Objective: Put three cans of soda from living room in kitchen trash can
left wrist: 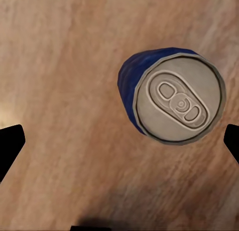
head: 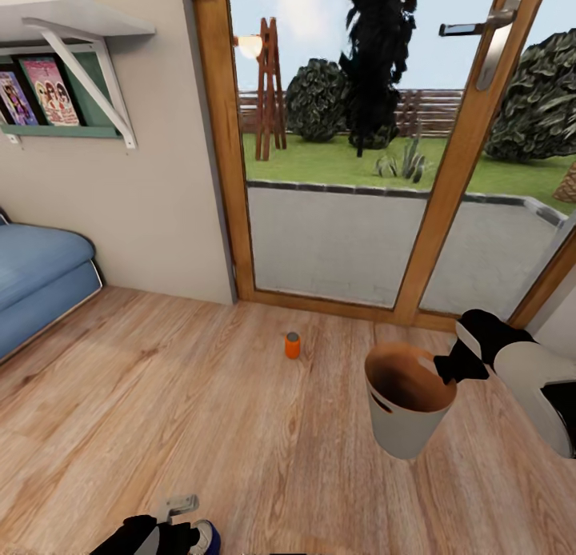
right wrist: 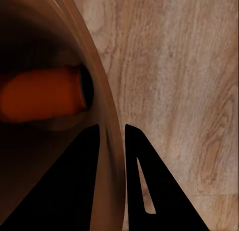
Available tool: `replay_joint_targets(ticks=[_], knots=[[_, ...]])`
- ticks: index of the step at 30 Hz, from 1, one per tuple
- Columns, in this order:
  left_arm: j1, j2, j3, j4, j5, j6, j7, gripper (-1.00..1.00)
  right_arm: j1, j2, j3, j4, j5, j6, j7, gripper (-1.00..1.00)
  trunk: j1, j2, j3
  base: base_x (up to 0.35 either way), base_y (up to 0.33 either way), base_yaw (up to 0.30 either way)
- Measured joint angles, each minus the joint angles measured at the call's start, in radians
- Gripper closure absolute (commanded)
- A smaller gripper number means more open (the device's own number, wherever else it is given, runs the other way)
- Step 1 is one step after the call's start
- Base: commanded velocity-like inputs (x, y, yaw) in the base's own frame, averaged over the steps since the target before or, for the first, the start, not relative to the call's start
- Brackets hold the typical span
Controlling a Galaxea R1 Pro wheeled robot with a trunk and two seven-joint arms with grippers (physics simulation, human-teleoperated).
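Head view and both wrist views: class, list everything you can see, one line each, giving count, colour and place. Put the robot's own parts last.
Soda cans: three; an orange can upright on the floor near the glass doors, a dark blue can upright on the floor under the left gripper, an orange can in the bin lying on its side.
Bin: one, grey outside, orange-brown inside, held at its rim.
Sofa: one, blue, by the wall.
Shelf: one, white, with magazines, on the wall.
Glass doors: wood-framed, facing the garden.
Floor: wood planks.
Left gripper: black, open above the blue can.
Right gripper: black, clamped on the bin rim.
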Motion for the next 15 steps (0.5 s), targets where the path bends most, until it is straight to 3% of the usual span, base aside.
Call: replay_joint_targets(ticks=[6,15], knots=[[0.0,-0.002,0.001,-0.001,0.001,-0.001,0.0,-1.0,-0.001,0.008,0.002,0.0,0.003,0.0,0.0,1.0,0.012,-0.021,-0.009,0.0,0.0,0.0],[-0.001,-0.038,-0.001,-0.001,-0.003,-0.006,-0.001,-1.0,0.0,0.014,0.004,0.0,0.006,0.0,-0.001,1.0,0.012,-0.021,-0.009,0.0,0.0,0.0]])
